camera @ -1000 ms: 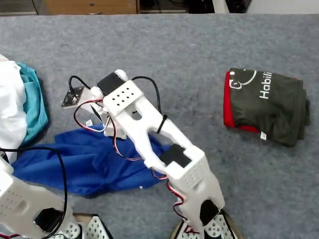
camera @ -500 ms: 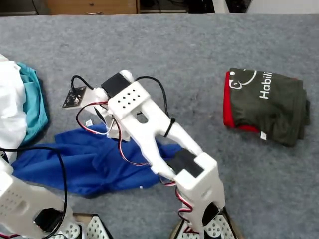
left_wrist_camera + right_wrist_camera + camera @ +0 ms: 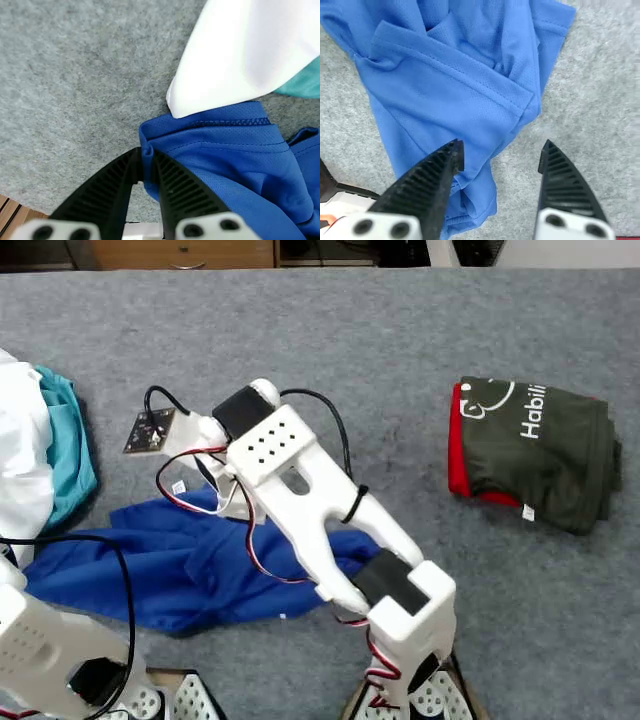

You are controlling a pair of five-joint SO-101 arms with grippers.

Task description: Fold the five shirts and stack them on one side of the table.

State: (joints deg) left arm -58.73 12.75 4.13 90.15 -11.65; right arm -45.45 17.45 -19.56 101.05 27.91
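In the lower left of the high view, the blue shirt [image 3: 150,570] lies crumpled on the grey table [image 3: 400,340], still unfolded. Over the last second the right arm has swung its elbow toward the lower right of the frame while its wrist stays above the shirt's upper edge; the cloth itself has barely shifted. The right gripper [image 3: 502,147] hangs over the blue fabric with its fingers spread wide and nothing between them. The left gripper [image 3: 145,152] is pinched onto a hem corner of the shirt, just beside the white shirt [image 3: 20,460] and teal shirt [image 3: 65,450]. The folded dark shirt [image 3: 535,455] rests on a red shirt [image 3: 457,455] at right, so the stack looks only begun.
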